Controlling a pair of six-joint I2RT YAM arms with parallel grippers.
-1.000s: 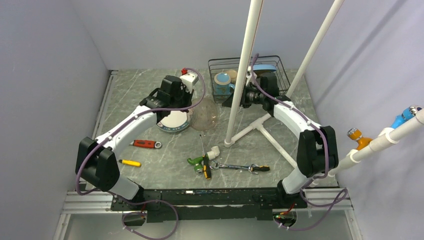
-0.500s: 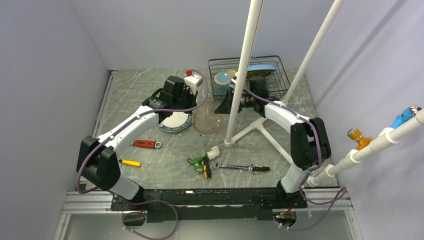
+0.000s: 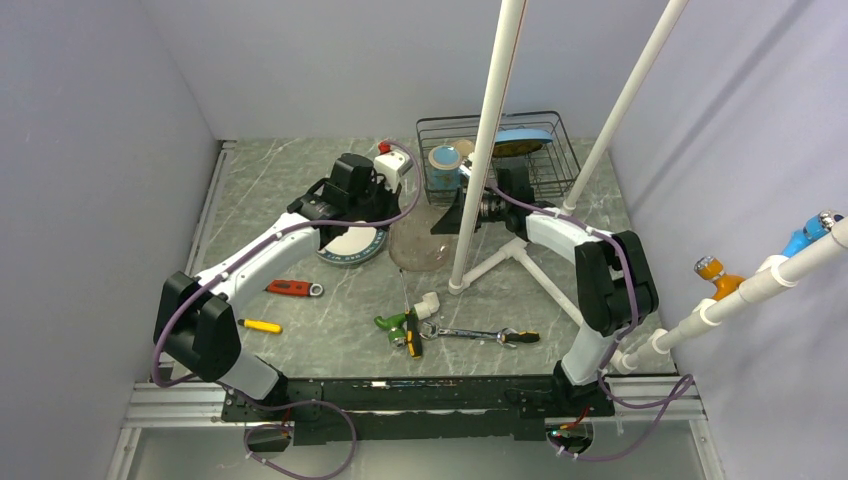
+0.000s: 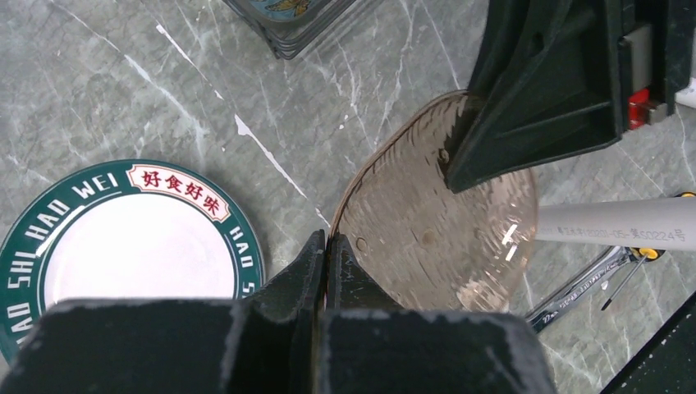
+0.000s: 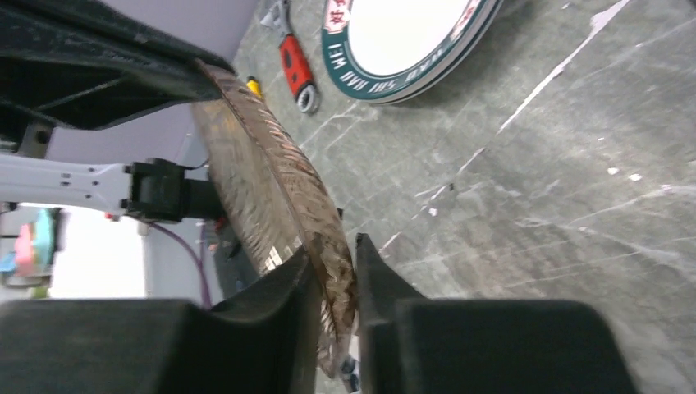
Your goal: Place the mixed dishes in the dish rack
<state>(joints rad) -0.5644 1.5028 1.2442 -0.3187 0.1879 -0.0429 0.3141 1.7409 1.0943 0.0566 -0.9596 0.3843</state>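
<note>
**Two-Tool Grip on the Translucent Bowl, Outside the Rack**

Tool state: the left tool [image 4: 327, 246] is clamped on one rim of the translucent bowl [image 4: 435, 238]. The right tool [image 5: 332, 275] is clamped on the opposite rim of the same bowl.

Top view: the bowl hangs between the two tools. It is just in front of the dish rack [image 3: 560, 160] and outside it, between the green-rimmed white plate [image 3: 350, 245] and the white pipe [image 3: 487, 150]. The tool bodies hide the finger contact here, so this view alone does not confirm either grip. The rack holds the teal mug [image 3: 443, 165] at its left side and the light-blue plate [image 3: 522, 134] at its far side. The red-handled wrench [image 3: 290, 288] and the yellow-handled screwdriver [image 3: 262, 326] lie on the worktop [image 3: 270, 190], well apart from the bowl.

Left wrist view: the left tool's fingers meet on the near rim, and the black body of the right tool covers the far rim. The white plate lies flat beside the bowl, with bare worktop showing between them. The lettering on its green rim can be read in this view.

Right wrist view: the bowl is seen edge-on and steeply tilted, its ribbed wall pinched between the fingers. No view shows whether its lower edge touches the worktop.
</note>
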